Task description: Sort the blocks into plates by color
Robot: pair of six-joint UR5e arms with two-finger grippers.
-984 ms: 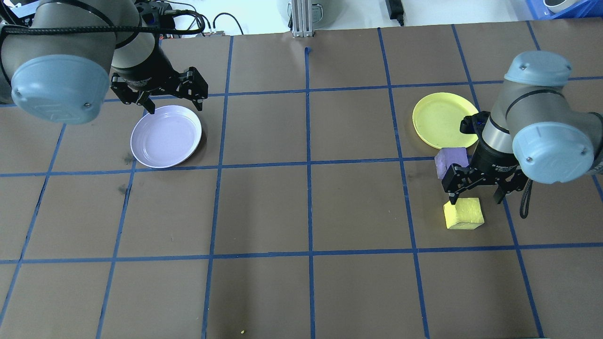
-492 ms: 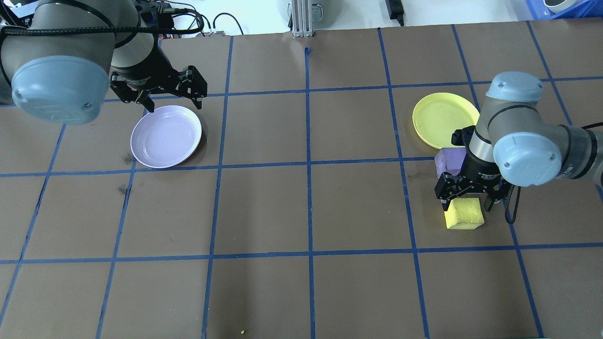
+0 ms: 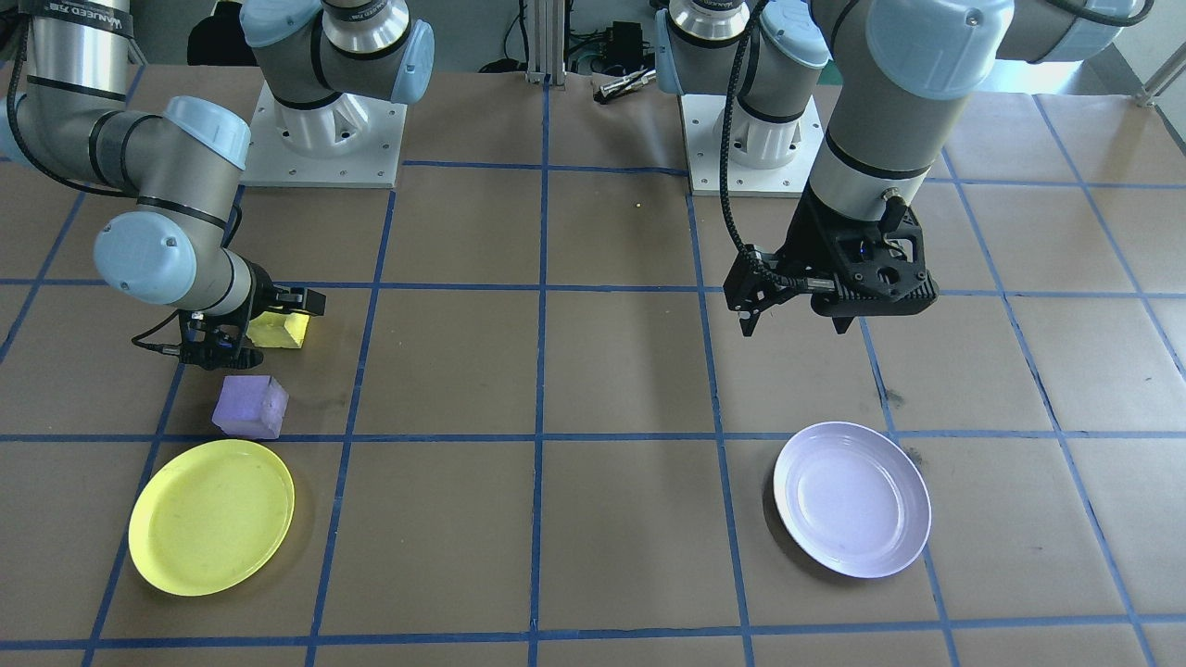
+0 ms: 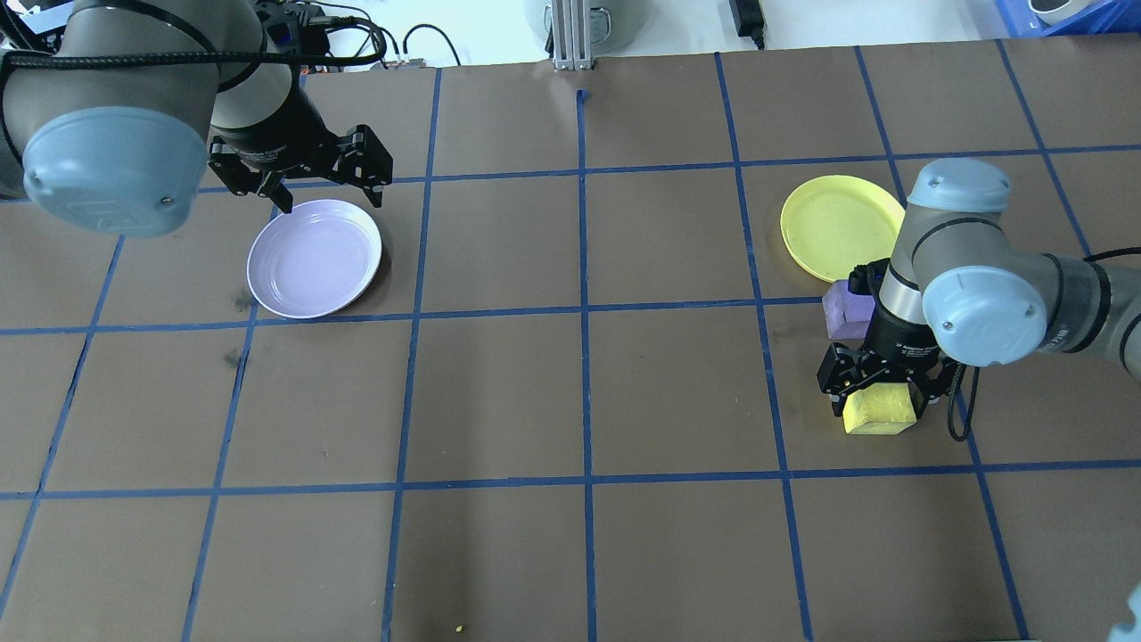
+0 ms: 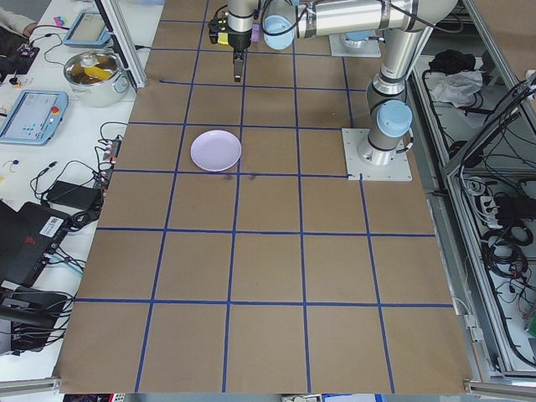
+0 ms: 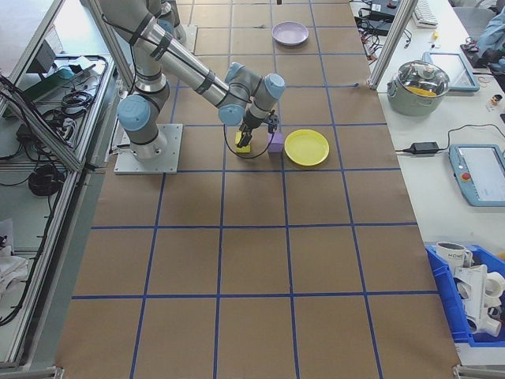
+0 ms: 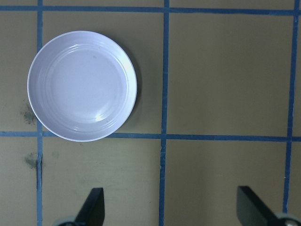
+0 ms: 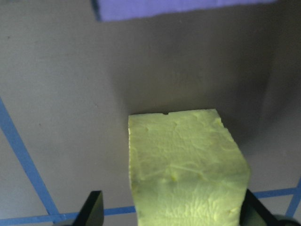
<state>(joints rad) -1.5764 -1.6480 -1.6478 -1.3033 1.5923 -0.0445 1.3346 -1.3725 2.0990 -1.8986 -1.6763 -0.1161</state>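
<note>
Currently right pincer (image 4: 881, 399) spread, straddling yellow block (image 4: 879, 410) on desk (image 4: 570, 401); purple block (image 4: 847, 308) beside yellow plate (image 4: 838, 226). Left pincer (image 4: 325, 191) spread above lavender plate (image 4: 314, 259).

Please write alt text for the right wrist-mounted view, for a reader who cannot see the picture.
A yellow foam block fills the lower centre of the close view, resting on brown table paper between the two dark fingertips of the open right gripper. The edge of a purple block shows at the top, and blue tape lines cross the lower left.
</note>
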